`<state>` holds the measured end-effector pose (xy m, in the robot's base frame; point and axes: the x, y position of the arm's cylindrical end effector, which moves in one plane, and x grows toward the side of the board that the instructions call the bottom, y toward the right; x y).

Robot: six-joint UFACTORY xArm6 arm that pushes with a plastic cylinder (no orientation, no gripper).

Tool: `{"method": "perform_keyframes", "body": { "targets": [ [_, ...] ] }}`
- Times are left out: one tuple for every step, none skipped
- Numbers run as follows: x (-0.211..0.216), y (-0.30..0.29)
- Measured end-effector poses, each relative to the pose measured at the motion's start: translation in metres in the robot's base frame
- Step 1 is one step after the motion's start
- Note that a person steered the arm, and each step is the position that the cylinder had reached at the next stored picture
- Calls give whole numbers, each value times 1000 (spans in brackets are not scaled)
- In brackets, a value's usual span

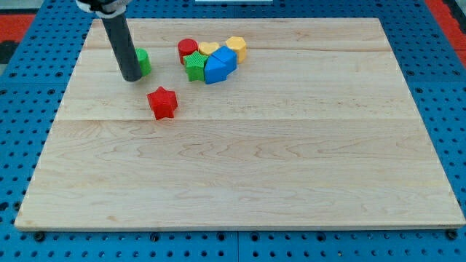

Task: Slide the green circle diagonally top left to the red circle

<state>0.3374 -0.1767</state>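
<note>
Green circle point(143, 62) sits half hidden right behind my tip point(132, 78), near the wooden worktop's point(255, 182) top left, left of the red circle point(188, 50); I'd judge the tip placed to push it. No fingers here, just a rod holding nothing. Two red, two green, two yellow, two blue blocks

A pale wooden board point(291, 182) with faint grain lies on blue pegboard point(29, 87). Blocks: green circle point(143, 62), red circle point(188, 49), red star point(162, 102), blue point(220, 65), yellow point(237, 46).
</note>
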Motion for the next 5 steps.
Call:
{"method": "perform_keyframes", "body": {
  "targets": [
    [-43, 1],
    [-47, -6],
    [-58, -31],
    [-82, -6],
    [-92, 31]
  ]
}}
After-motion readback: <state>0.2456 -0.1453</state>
